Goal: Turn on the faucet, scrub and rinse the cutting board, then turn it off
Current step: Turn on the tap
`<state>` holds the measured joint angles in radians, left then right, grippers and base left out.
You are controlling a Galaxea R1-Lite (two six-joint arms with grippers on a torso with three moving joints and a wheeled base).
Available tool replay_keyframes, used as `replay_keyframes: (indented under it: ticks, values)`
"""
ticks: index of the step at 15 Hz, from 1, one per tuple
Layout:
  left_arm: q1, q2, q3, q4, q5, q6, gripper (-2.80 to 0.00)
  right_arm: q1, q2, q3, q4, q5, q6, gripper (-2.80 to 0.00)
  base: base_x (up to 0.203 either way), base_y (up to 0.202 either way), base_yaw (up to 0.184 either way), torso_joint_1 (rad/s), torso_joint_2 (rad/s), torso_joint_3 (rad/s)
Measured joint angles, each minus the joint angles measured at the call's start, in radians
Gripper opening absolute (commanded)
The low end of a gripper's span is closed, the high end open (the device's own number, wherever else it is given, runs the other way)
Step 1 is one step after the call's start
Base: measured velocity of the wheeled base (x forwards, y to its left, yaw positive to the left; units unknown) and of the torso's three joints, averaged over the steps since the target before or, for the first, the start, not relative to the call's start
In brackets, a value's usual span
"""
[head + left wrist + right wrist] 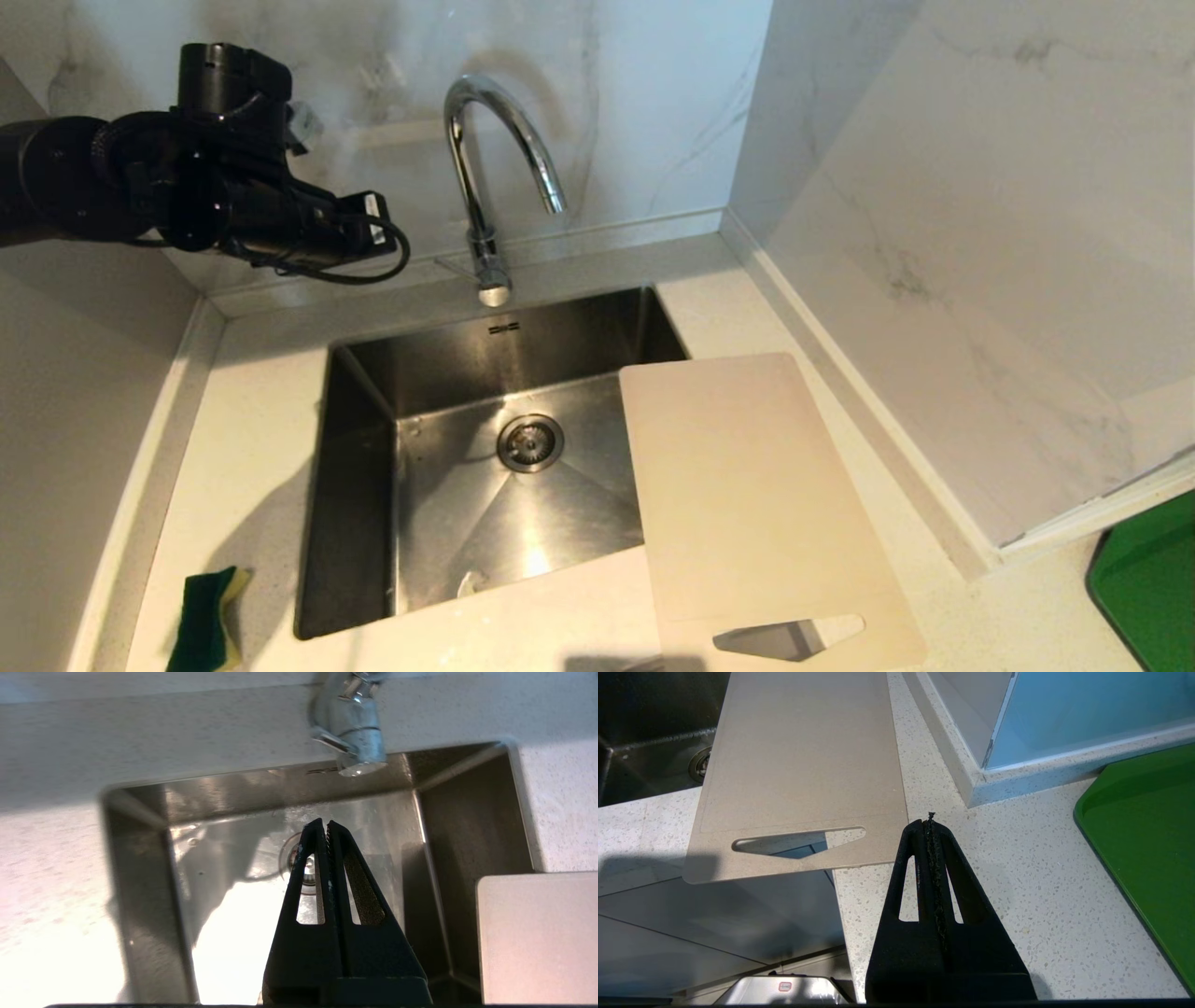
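Note:
The chrome gooseneck faucet stands behind the sink, and its base and thin side lever show in the left wrist view. No stream shows under its spout. The cream-white cutting board lies flat on the counter right of the sink. It overhangs the sink's right edge, and its handle slot reaches past the counter's front. My left gripper is shut and empty, held high over the sink left of the faucet. My right gripper is shut and empty, high over the counter beside the board's slotted end.
A green-and-yellow sponge lies on the counter at the sink's front left corner. The steel sink has a round drain. A bright green tray sits at the far right. Marble walls close in the back and right.

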<state>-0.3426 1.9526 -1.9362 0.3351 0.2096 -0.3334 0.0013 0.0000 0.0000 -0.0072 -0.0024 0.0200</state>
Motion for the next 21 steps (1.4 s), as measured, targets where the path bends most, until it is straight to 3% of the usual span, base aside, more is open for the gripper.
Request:
replay_keyframes:
  ticks: [1,2,7,10,16,21]
  values:
    - [-0.004,0.012,0.0,-0.016,0.002,-0.001,-2.79,0.0,0.0,0.0,0.0,-0.001,0.0,-2.8,0.0,0.0,0.0,0.0,0.0,0.0]
    - [-0.009,0.026,-0.001,-0.031,0.009,-0.011,0.0,0.0,0.0,0.0,0.0,-0.001,0.0,-2.8,0.0,0.0,0.0,0.0,0.0,0.0]
    - [-0.028,0.082,-0.003,-0.054,0.016,-0.133,0.0,0.0,0.0,0.0,0.0,0.0,0.0,-2.8,0.0,0.0,0.0,0.0,0.0,0.0]
    - [-0.05,0.089,-0.003,-0.051,0.034,-0.157,0.0,0.0,0.0,0.0,0.0,-0.001,0.0,-2.8,0.0,0.0,0.0,0.0,0.0,0.0]
    - [-0.077,0.099,-0.007,-0.065,0.194,-0.162,0.0,0.0,0.0,0.0,0.0,-0.001,0.0,-2.8,0.0,0.0,0.0,0.0,0.0,0.0]
    - [-0.095,0.142,-0.007,-0.193,0.276,-0.227,0.0,0.0,0.0,0.0,0.0,-0.001,0.0,-2.8,0.0,0.0,0.0,0.0,0.0,0.0]
